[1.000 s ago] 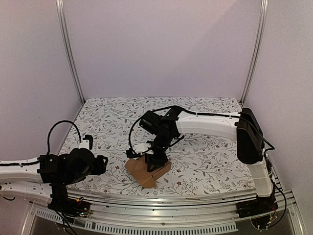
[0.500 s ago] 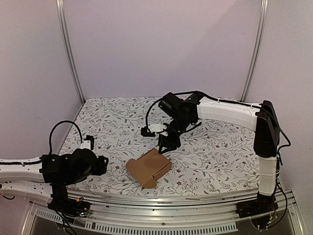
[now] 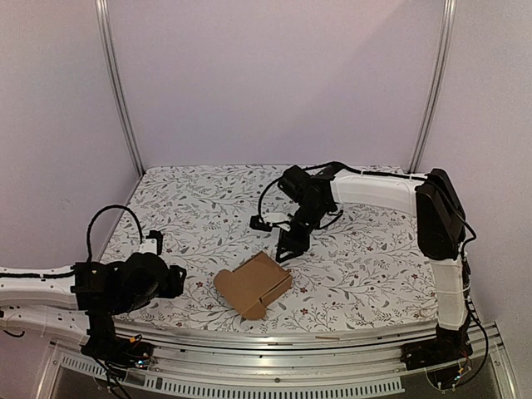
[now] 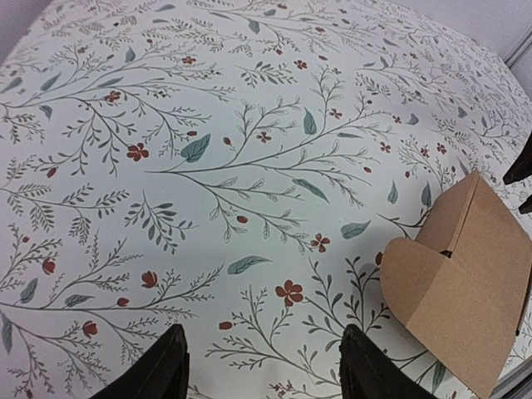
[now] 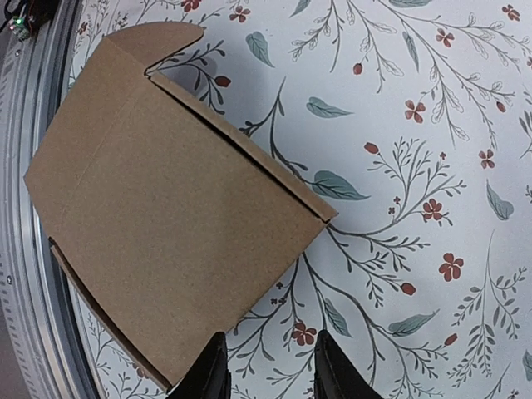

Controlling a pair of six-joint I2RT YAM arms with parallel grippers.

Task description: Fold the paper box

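This is a robotics lab test cell, not a lived-in room: plain pale wall panels (image 3: 274, 83) close in the back and both sides of the frame, joined at the upper left and upper right by bare aluminium posts (image 3: 119, 91). Along the bottom edge an aluminium rail (image 3: 274, 353) carries two white-and-black robot arms, the left arm (image 3: 33, 291) at lower left and the right arm (image 3: 374, 187) at the right, with exposed wiring (image 3: 125, 353) at their bases. The bench (image 3: 199, 199) fills the middle under a floral-print covering, with a slotted cable duct (image 3: 249, 386) below its near edge.
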